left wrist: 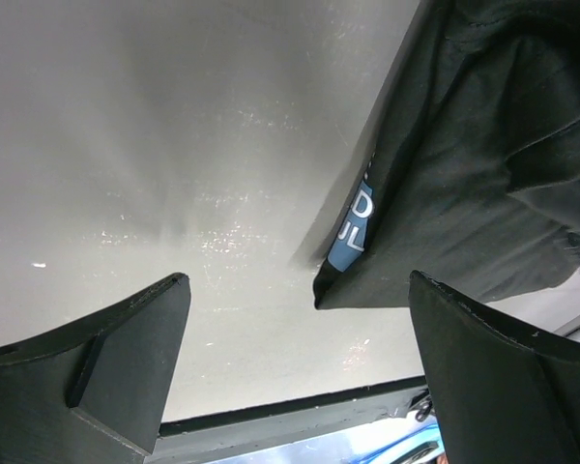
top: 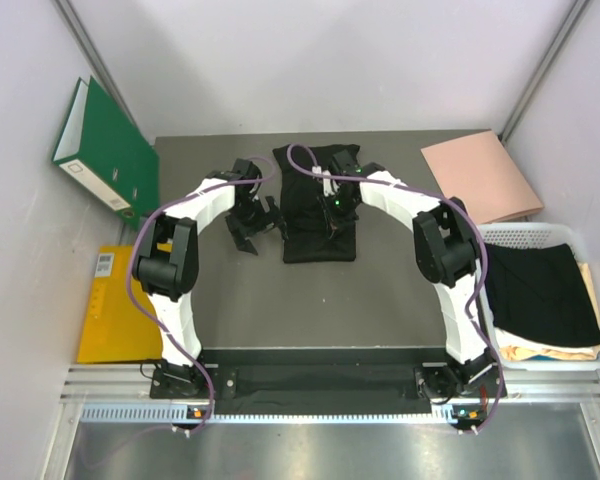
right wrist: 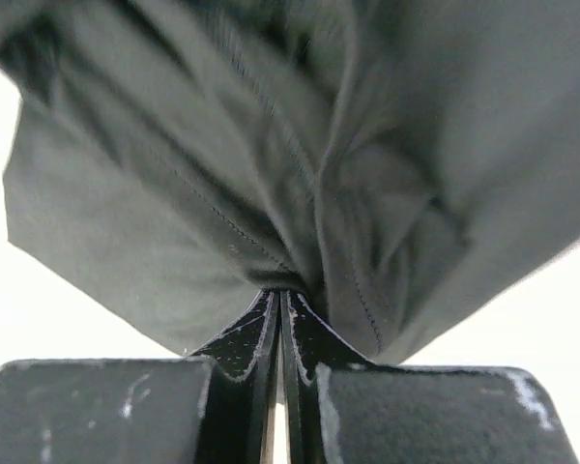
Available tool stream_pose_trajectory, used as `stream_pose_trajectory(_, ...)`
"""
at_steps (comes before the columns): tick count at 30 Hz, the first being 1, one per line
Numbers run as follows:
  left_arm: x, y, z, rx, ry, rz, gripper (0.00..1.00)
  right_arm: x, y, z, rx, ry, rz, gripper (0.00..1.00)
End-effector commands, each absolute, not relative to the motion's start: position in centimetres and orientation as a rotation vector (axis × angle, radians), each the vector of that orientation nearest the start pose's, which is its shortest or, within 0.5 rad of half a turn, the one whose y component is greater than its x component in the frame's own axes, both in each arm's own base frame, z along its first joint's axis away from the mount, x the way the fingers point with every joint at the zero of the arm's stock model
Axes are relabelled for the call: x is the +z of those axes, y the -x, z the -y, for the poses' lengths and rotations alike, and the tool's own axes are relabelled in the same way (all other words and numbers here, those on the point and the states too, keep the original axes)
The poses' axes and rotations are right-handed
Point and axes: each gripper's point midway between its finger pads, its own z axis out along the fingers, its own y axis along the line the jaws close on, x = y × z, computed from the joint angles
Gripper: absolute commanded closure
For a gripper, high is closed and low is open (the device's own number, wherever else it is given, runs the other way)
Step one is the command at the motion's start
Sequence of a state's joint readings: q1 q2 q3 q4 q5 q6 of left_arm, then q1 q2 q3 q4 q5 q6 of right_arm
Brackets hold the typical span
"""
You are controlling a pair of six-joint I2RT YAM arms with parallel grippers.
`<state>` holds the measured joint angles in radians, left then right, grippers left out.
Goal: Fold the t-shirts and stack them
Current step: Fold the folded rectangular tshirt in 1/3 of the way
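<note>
A black t-shirt (top: pixel 317 215) lies partly folded in a long strip at the far middle of the table. My right gripper (top: pixel 332 207) is over it, shut on a pinched fold of the black cloth (right wrist: pixel 300 222), which hangs bunched above the fingertips. My left gripper (top: pixel 255 225) is open and empty, just left of the shirt; its wrist view shows the shirt's corner (left wrist: pixel 435 193) with a blue label (left wrist: pixel 352 227) between the spread fingers (left wrist: pixel 126 348). More folded shirts, black on top (top: pixel 540 290), lie in a white basket (top: pixel 520 235) at the right.
A green binder (top: pixel 105 150) leans on the left wall. A yellow folder (top: pixel 115 305) lies off the table's left edge. A pink folder (top: pixel 480 175) lies at the far right corner. The grey table (top: pixel 310 300) shows bare surface in front of the shirt.
</note>
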<state>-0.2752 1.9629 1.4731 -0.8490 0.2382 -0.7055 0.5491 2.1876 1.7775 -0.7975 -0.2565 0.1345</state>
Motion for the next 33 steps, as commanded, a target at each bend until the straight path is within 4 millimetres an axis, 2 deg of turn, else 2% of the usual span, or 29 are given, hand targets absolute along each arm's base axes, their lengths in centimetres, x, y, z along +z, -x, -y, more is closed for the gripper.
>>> stream_pose_trajectory(1, 5.8, -36.2, 17.0, -0.488, 0.570, -2.938, 0.01, 8.9, -42.2, -29.5, 0.438, 0.525, -2.592, 1.00)
stream_pose_trajectory(7, 5.4, -35.7, 16.6, -0.469, 0.567, -2.952, 0.01, 9.3, -45.5, -28.6, 0.316, 0.399, -2.514, 1.00)
stream_pose_trajectory(11, 5.6, -35.5, 16.7, -0.486, 0.545, -2.943, 0.01, 9.5, -48.1, -27.3, 0.208, 0.264, -2.446, 1.00)
stream_pose_trajectory(15, 5.8, -35.1, 17.2, -0.549, 0.503, -2.938, 0.01, 11.0, -49.8, -23.3, 0.042, 0.020, -2.341, 0.99)
stream_pose_trajectory(17, 5.8, -34.7, 17.2, -0.568, 0.485, -2.938, 0.01, 11.9, -49.8, -21.5, 0.070, -0.084, -2.305, 0.91)
stream_pose_trajectory(20, 5.9, -34.2, 17.5, -0.609, 0.473, -2.923, 0.01, 13.7, -49.0, -20.7, 0.177, -0.099, -2.263, 0.84)
stream_pose_trajectory(21, 6.0, -34.4, 17.6, -0.626, 0.467, -2.902, 0.01, 14.0, -48.6, -20.5, 0.202, -0.101, -2.257, 0.79)
stream_pose_trajectory(22, 6.3, -34.6, 17.7, -0.642, 0.476, -2.883, 0.01, 14.5, -47.8, -19.6, 0.233, -0.123, -2.254, 0.69)
stream_pose_trajectory(23, 6.1, -34.1, 17.9, -0.660, 0.481, -2.887, 0.01, 14.5, -47.0, -19.9, 0.312, -0.108, -2.277, 0.64)
stream_pose_trajectory(24, 6.4, -34.7, 18.2, -0.689, 0.471, -2.853, 0.01, 13.4, -45.7, -19.5, 0.340, -0.119, -2.318, 0.58)
stream_pose_trajectory(25, 6.4, -34.6, 18.3, -0.705, 0.487, -2.844, 0.01, 14.4, -45.3, -18.6, 0.393, -0.171, -2.304, 0.45)
stream_pose_trajectory(26, 6.4, -34.7, 18.4, -0.715, 0.494, -2.833, 0.01, 14.1, -44.3, -19.2, 0.493, -0.160, -2.335, 0.41)
stream_pose_trajectory(27, 6.0, -34.5, 18.6, -0.737, 0.499, -2.836, 0.01, 12.5, -42.8, -18.6, 0.524, -0.190, -2.385, 0.38)
stream_pose_trajectory(28, 5.9, -35.0, 18.8, -0.755, 0.515, -2.815, 0.02, 12.8, -42.3, -18.0, 0.586, -0.241, -2.383, 0.35)
stream_pose_trajectory(29, 5.7, -35.1, 19.0, -0.767, 0.522, -2.812, 0.03, 12.8, -41.3, -18.8, 0.696, -0.228, -2.403, 0.34)
stream_pose_trajectory(30, 5.3, -34.9, 19.2, -0.780, 0.526, -2.818, 0.05, 11.5, -40.0, -18.8, 0.741, -0.251, -2.438, 0.34)
stream_pose_trajectory(31, 4.8, -35.2, 19.4, -0.791, 0.542, -2.812, 0.08, 11.4, -39.5, -18.9, 0.806, -0.281, -2.447, 0.32)
stream_pose_trajectory(32, 4.5, -35.3, 19.5, -0.799, 0.549, -2.813, 0.10, 11.1, -38.4, -19.9, 0.893, -0.267, -2.478, 0.32)
stream_pose_trajectory(33, 4.3, -35.4, 19.7, -0.814, 0.555, -2.814, 0.12, 9.7, -37.4, -20.1, 0.926, -0.292, -2.522, 0.31)
